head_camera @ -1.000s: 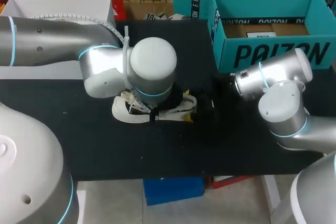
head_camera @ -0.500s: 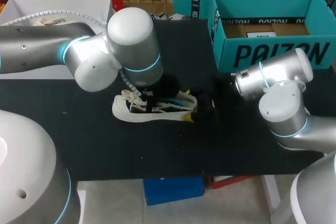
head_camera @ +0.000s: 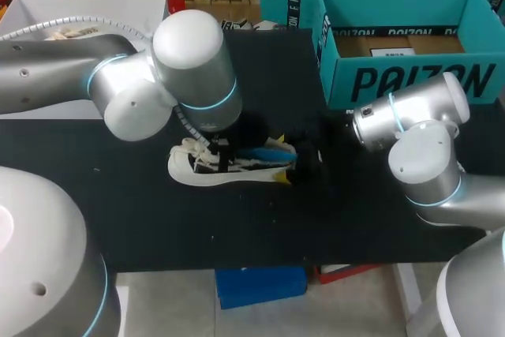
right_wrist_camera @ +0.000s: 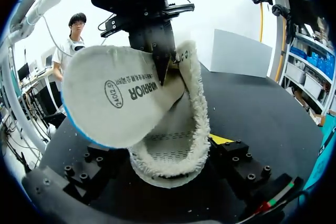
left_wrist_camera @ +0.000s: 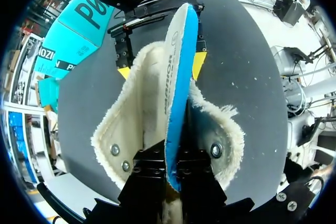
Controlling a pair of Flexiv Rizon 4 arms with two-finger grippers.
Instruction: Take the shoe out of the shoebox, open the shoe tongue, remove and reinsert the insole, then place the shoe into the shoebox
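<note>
On the black tabletop [head_camera: 355,219] the cream fleece-lined shoe [head_camera: 229,165] lies upright. The right gripper [left_wrist_camera: 161,67] seemingly clamps its right end with both fingers to steady it. The left gripper [left_wrist_camera: 173,167] fingers pinch the blue-edged cream insole [left_wrist_camera: 176,77] edgewise above the opening. Far right stands the open teal cardboard shoebox [head_camera: 410,80].

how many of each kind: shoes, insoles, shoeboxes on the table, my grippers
shoe: 1
insole: 1
shoebox: 1
grippers: 2 (left gripper, right gripper)
total: 5
</note>
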